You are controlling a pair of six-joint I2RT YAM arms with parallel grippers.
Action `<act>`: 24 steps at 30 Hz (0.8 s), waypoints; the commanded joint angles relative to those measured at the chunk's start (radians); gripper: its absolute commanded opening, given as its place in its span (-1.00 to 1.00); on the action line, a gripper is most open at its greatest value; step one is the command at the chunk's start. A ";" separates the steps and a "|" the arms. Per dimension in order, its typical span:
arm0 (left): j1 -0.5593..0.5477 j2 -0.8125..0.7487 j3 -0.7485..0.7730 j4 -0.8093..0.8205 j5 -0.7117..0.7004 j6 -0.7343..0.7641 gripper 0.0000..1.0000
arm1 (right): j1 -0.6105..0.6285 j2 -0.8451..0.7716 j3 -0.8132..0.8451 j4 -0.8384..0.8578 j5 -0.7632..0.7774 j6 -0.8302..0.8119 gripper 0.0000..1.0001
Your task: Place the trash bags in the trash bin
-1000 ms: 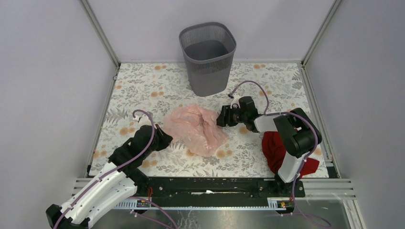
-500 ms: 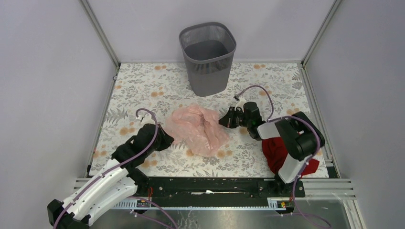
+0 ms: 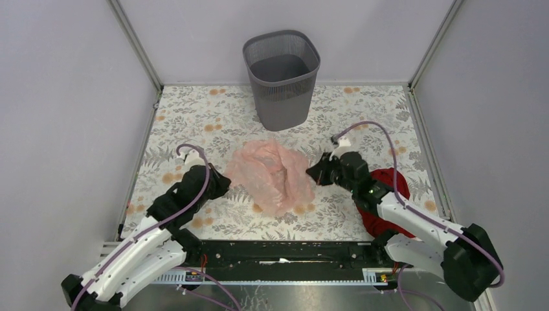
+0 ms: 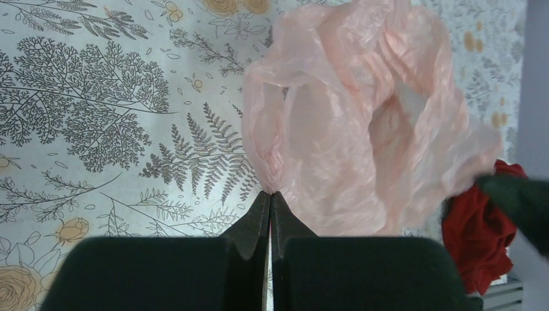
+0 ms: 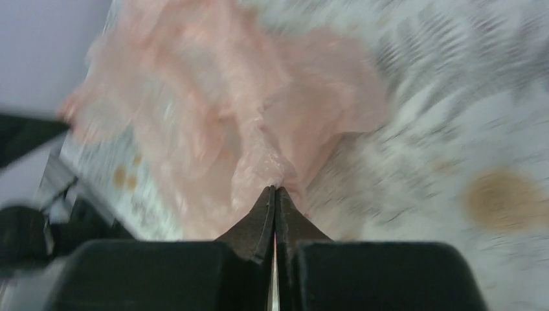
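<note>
Pink film, thin and wrinkled, hangs above the flowered table (image 3: 194, 123) between the two arms: this is the trash bag (image 3: 275, 176), not yet in its place. The trash bin (image 3: 282, 78) stands upright at the far edge of the table, well apart from the bag, and as far as the top view shows there is nothing pink inside it. The step in hand looks like a grasp from both sides. The left gripper (image 3: 219, 184) meets the bag's left edge. In its wrist view its fingers (image 4: 254, 227) are pressed together with a fold of film caught at their very tips, the rest of the bag billowing away in front. The right gripper (image 3: 317, 173) is at the bag's right edge. Its own view, though blurred, shows the fingers (image 5: 259, 223) likewise closed on a thin pinch of pink plastic. Both holds look shallow, on little more than a crease each. A red cloth (image 3: 388, 194) lies under the right arm, near the bag but apart from it. The next move calls for opening the right gripper and taking hold again, then keeping both edges high enough that the hanging film clears the bin's rim, then carrying it over the mouth and lowering it in. Since the bag spreads wider than the bin, the arms would need to draw closer so that it gathers rather than drapes over the rim or slips from such slight pinches.
</note>
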 commanded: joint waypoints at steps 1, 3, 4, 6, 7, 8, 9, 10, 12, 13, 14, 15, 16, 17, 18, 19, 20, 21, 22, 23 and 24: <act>0.003 0.090 -0.007 0.095 -0.036 0.018 -1.00 | 0.210 -0.028 -0.023 -0.080 0.045 0.063 -1.00; 0.003 0.120 -0.002 0.100 -0.041 0.028 -1.00 | 0.226 -0.006 -0.040 -0.055 -0.019 0.086 -1.00; 0.003 0.128 -0.002 0.100 -0.044 0.032 -1.00 | 0.226 0.003 -0.051 -0.040 -0.029 0.092 -1.00; 0.003 0.124 -0.007 0.100 -0.050 0.037 -1.00 | 0.226 0.016 -0.070 -0.010 -0.058 0.089 -0.91; 0.003 0.116 -0.012 0.101 -0.051 0.037 -1.00 | 0.226 0.023 -0.063 -0.021 -0.076 0.073 -0.81; 0.003 0.106 -0.017 0.104 -0.051 0.037 -1.00 | 0.226 0.027 -0.049 -0.049 -0.082 0.057 -0.67; 0.003 0.094 -0.025 0.105 -0.052 0.037 -1.00 | 0.226 0.026 -0.033 -0.085 -0.080 0.043 -0.52; 0.003 0.084 -0.031 0.107 -0.056 0.037 -1.00 | 0.225 0.019 -0.021 -0.112 -0.073 0.032 -0.40; 0.003 0.066 -0.041 0.104 -0.070 0.035 -1.00 | 0.222 -0.027 -0.023 -0.142 -0.042 0.029 -0.12; 0.003 0.061 -0.044 0.097 -0.080 0.030 -1.00 | 0.213 -0.057 -0.046 -0.131 -0.033 0.040 -0.01; 0.003 0.053 -0.048 0.093 -0.089 0.025 -1.00 | 0.192 -0.093 -0.078 -0.105 -0.042 0.060 0.08; 0.003 0.042 -0.053 0.092 -0.097 0.021 -1.00 | 0.156 -0.124 -0.112 -0.073 -0.073 0.085 0.14; 0.003 0.033 -0.061 0.092 -0.102 0.018 -1.00 | 0.118 -0.149 -0.146 -0.043 -0.111 0.115 0.20; 0.003 0.024 -0.066 0.092 -0.106 0.016 -1.00 | 0.076 -0.167 -0.171 -0.022 -0.146 0.130 0.24; 0.003 0.018 -0.071 0.092 -0.108 0.015 -1.00 | 0.043 -0.173 -0.189 -0.014 -0.170 0.134 0.27; 0.003 0.016 -0.075 0.092 -0.109 0.014 -1.00 | 0.010 -0.171 -0.196 -0.015 -0.188 0.131 0.28; 0.003 0.017 -0.077 0.093 -0.108 0.014 -1.00 | -0.006 -0.164 -0.199 -0.027 -0.196 0.122 0.27; 0.004 0.018 -0.078 0.092 -0.106 0.014 -1.00 | -0.014 -0.155 -0.202 -0.032 -0.199 0.112 0.22; 0.003 0.021 -0.078 0.092 -0.102 0.016 -1.00 | -0.020 -0.142 -0.208 -0.018 -0.208 0.107 0.19; 0.003 0.023 -0.076 0.091 -0.100 0.016 -1.00 | -0.019 -0.128 -0.218 0.007 -0.221 0.104 0.19; 0.003 0.024 -0.076 0.089 -0.098 0.015 -1.00 | -0.020 -0.105 -0.228 0.040 -0.244 0.101 0.19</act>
